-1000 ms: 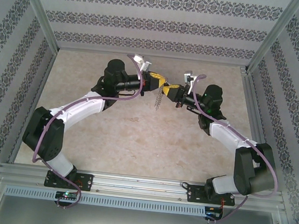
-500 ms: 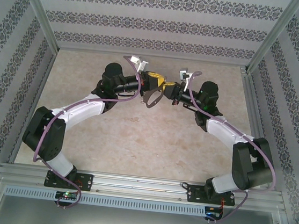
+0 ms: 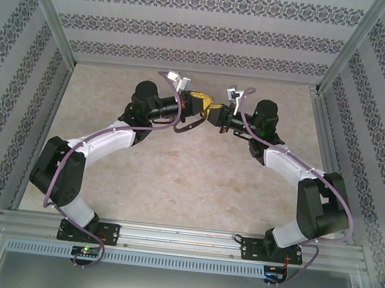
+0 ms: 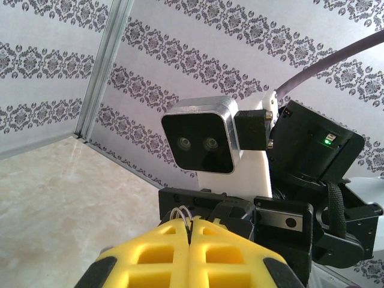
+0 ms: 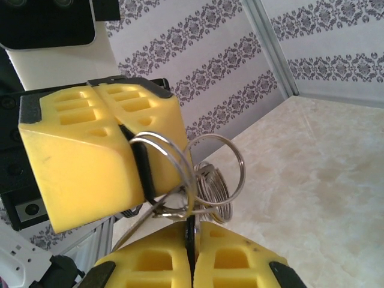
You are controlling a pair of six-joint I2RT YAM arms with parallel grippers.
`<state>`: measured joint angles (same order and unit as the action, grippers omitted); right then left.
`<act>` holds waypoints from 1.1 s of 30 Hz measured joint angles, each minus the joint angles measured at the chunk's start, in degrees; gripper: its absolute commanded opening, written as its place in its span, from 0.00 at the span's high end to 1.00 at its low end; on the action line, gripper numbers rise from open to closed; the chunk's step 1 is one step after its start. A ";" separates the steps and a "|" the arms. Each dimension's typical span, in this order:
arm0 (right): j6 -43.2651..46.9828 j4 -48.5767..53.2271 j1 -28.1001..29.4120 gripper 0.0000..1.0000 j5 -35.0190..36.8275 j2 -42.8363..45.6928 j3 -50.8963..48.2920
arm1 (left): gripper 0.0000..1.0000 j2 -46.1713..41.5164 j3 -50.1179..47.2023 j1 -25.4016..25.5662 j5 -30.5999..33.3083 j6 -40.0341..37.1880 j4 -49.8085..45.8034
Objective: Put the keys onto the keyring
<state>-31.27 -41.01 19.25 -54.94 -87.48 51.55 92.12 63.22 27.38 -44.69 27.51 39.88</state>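
Looking down from above, the table (image 3: pixel 175 177) is a pale, stony beige. Walls (image 3: pixel 205 31) with grey flower stripes stand round it on three sides, and shiny metal posts (image 3: pixel 49 13) stand in the corners. Both arms reach to the far middle of the table and meet there, up in the air. The left gripper (image 3: pixel 201 103) and the right gripper (image 3: pixel 217 113) are nose to nose, very close together. A thin loop of the keyring (image 3: pixel 193 124) hangs just under them, off the table.

The right wrist view is much closer. There the keyring is a bunch of silver wire rings between the two yellow grippers. The right fingers (image 5: pixel 240 264) are squeezed tight on the bottom of the rings. The left fingers (image 5: pixel 90 162) are squeezed tight too, with wire coming out of the crack between them.

The left wrist view has the left fingers pressed together with a tiny bit of wire poking up. Just behind them is the right arm's camera (image 4: pixel 201 144), looking back. The key is too small to make out
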 measured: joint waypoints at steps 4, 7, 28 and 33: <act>1.70 2.91 0.00 1.00 -0.70 0.00 0.85 | 1.00 0.09 0.00 0.00 0.00 0.00 0.00; 2.80 4.35 -0.17 1.00 -1.22 0.00 1.25 | 1.00 0.17 0.00 0.00 0.00 0.00 0.00; 7.48 14.62 -6.62 0.59 -4.50 9.38 -7.26 | 1.00 1.05 0.02 1.18 -1.60 0.02 1.90; 7.23 14.80 -8.79 0.59 -2.56 15.19 -9.60 | 1.00 1.05 0.02 1.18 -1.84 0.02 2.45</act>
<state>-24.03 -26.22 10.46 -57.49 -72.29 41.95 93.17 63.24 28.56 -46.52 27.53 42.33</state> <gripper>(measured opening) 0.406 0.049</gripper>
